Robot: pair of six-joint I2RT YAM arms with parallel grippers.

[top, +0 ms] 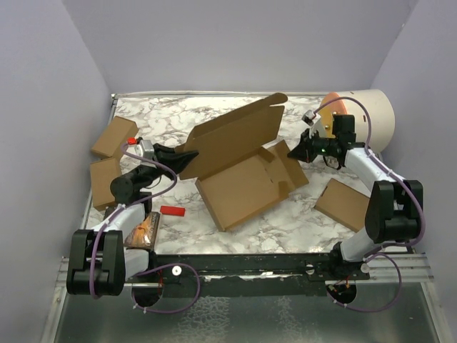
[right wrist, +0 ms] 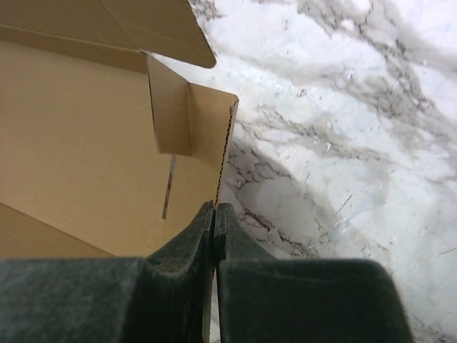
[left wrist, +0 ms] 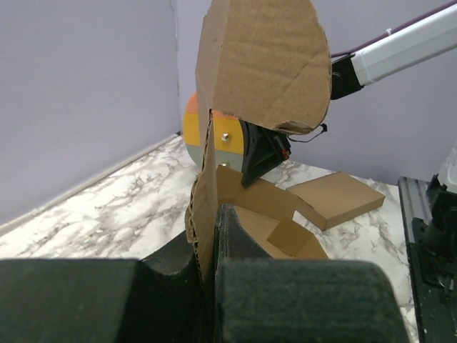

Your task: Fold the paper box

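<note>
Seen from the top external camera, the plain brown corrugated cardboard paper box point(top: 246, 187) lies open in the middle of the white marble bench point(top: 307, 221). Its base tray is flat and its large hinged lid point(top: 235, 134) is tilted up toward the back wall. The left gripper point(top: 187, 156) meets the lid's left end, and the right gripper point(top: 291, 151) meets the raised side flap at the tray's right corner. Smaller flat brown cardboard boxes point(top: 114, 136) lie well apart at the sides.

From the left wrist, the left gripper point(left wrist: 212, 246) is pressed together on a thin cardboard edge, and the lid's rounded end flap point(left wrist: 260, 64) rises above it. Beyond show the cream cylinder with an orange end point(left wrist: 196, 132) and the right arm point(left wrist: 400, 46).

From the right wrist, the right gripper point(right wrist: 214, 214) is pinching the lower edge of the upright side flap point(right wrist: 207, 121), with the tray's inside to the left and bare bench to the right.

I judge the step in hand to be forming the side flaps: both ends are gripped, the walls are not yet stood up and the lid is not closed. The next move probably calls for turning the right flap inward against the tray wall while the left gripper steadies the lid, without tearing the thin edge.
</note>
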